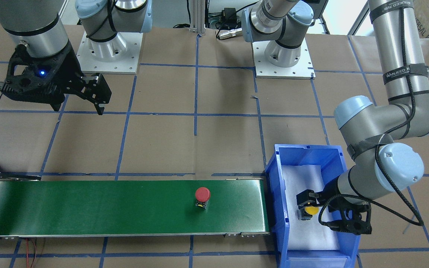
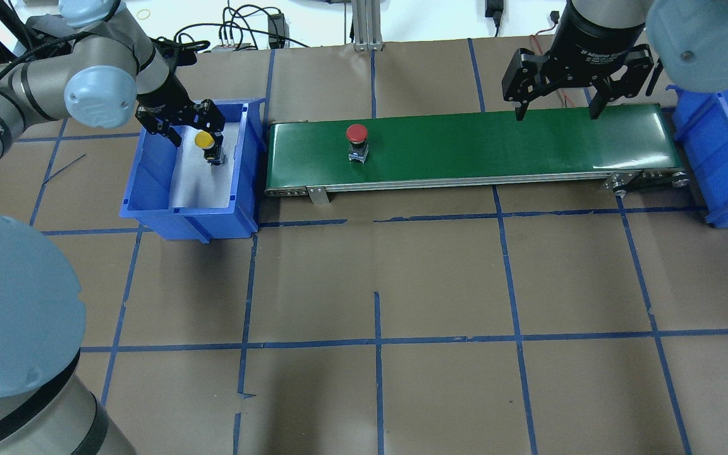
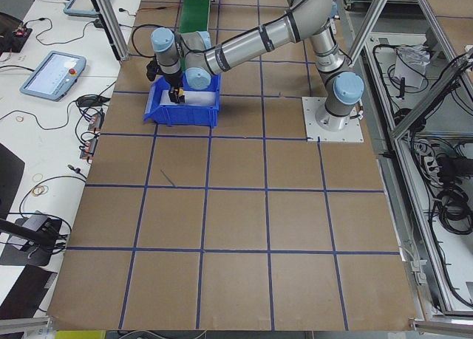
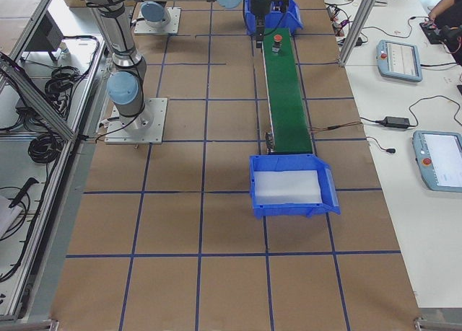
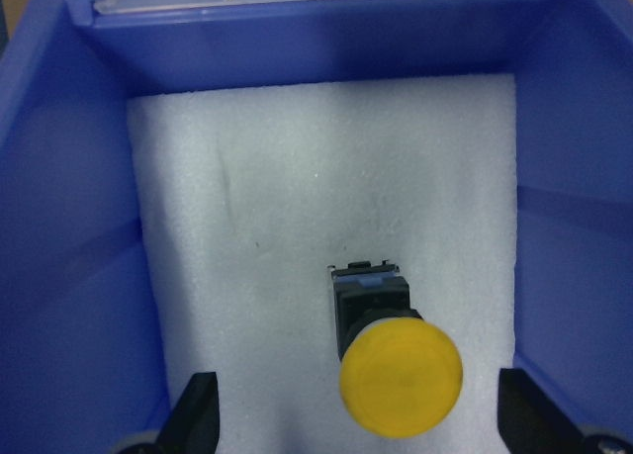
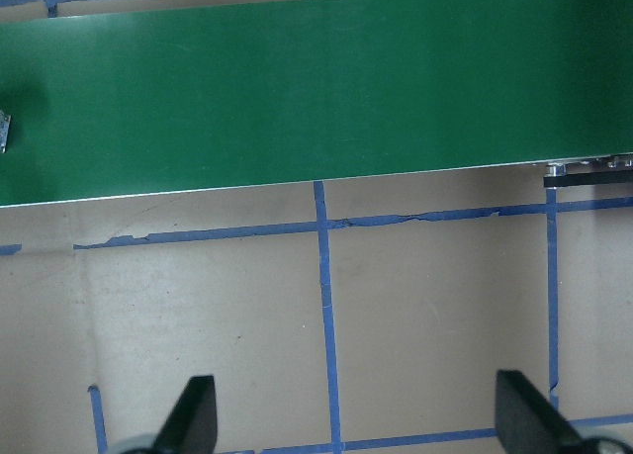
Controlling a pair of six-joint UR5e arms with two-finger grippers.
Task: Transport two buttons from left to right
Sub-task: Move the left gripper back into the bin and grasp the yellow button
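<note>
The red-capped button (image 1: 202, 194) (image 2: 356, 134) stands upright on the green conveyor belt (image 1: 106, 206) (image 2: 497, 142), toward its left-bin end. The yellow-capped button (image 2: 203, 139) (image 5: 401, 378) (image 1: 310, 210) rests on white foam inside the left blue bin (image 2: 187, 218) (image 5: 59, 227). My left gripper (image 2: 196, 142) (image 5: 361, 424) is lowered into that bin and open, its fingers either side of the yellow cap with gaps on both sides. My right gripper (image 2: 557, 115) (image 1: 78, 109) (image 6: 361, 424) hangs open and empty near the belt's right end, on the robot's side of it.
A second blue bin (image 2: 724, 158) (image 4: 289, 205) with a white foam liner sits past the belt's right end. The table is brown paper marked with blue tape lines. Both arm bases (image 1: 108, 56) (image 1: 283, 59) stand on white plates behind the belt.
</note>
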